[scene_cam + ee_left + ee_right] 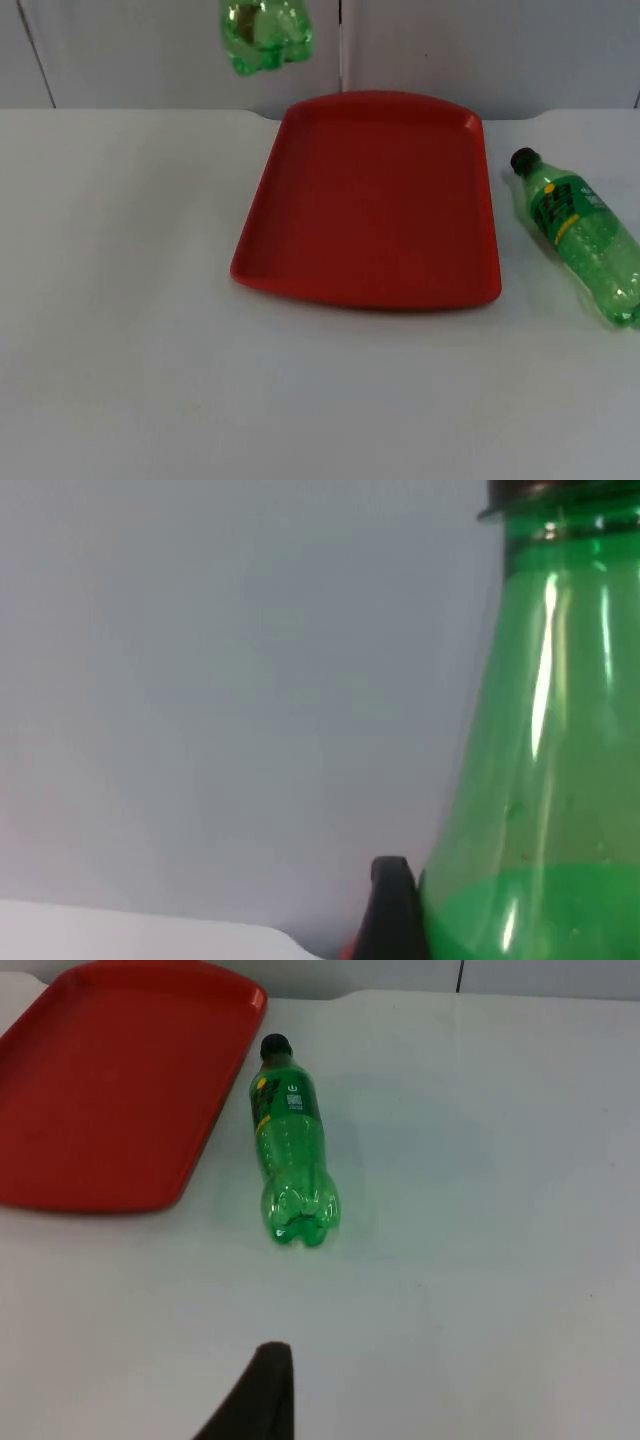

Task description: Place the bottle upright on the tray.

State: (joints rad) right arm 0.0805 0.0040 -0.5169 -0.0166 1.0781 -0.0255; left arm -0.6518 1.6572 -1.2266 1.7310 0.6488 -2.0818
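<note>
- White worktop (120,300) carried an empty red tray (375,200); one bottle (585,235) lay beside it.
- Left gripper (400,910) apparently held another bottle (265,35) aloft, unplaced; right gripper (265,1390) waited, grip state unclear.

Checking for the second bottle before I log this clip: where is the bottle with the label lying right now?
The labelled bottle lies on its side on the white table, just off the red tray on the right arm's side, its black cap toward the partition wall.

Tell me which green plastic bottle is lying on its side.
The labelled green plastic bottle with the black cap, lying on the white table right of the red tray. The other green bottle is held aloft.
</note>
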